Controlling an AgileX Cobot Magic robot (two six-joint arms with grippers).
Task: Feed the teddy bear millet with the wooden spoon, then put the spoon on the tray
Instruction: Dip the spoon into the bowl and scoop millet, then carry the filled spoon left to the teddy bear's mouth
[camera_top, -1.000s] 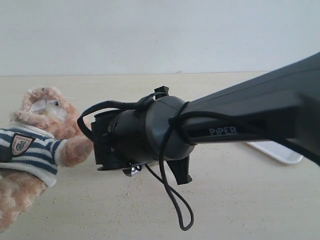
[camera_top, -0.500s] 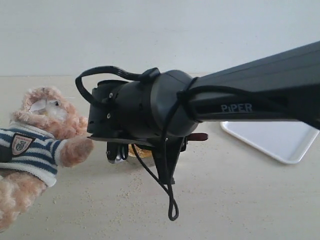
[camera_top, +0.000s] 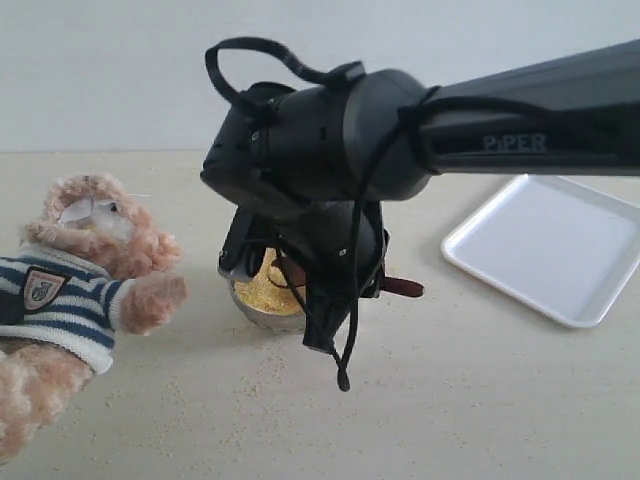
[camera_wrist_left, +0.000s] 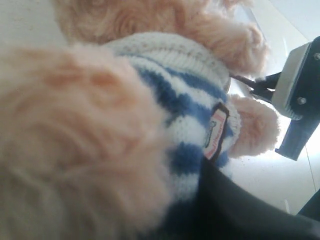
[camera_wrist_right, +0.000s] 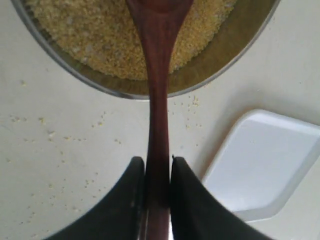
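The teddy bear (camera_top: 80, 290) is leaning just left of the steel bowl (camera_top: 262, 316), facing it, probably so that a spoonful has a short trip. Above the bowl, the wooden spoon (camera_wrist_right: 157, 100) is dipping its tip into the millet (camera_wrist_right: 95, 40), seemingly to load. The tray (camera_top: 555, 255) is lying beyond the bowl to the right, ready for the spoon. The right hand (camera_wrist_right: 157, 167) is pinching the spoon's handle, jaws narrow. The left hand (camera_wrist_left: 235, 210) is touching the bear's shirt; I cannot tell how far open it is.

Bright, soft light, faint shadow under the bowl (camera_top: 255, 312). Left wrist cam's blurry on the teddy bear (camera_wrist_left: 165, 115), background blown out.
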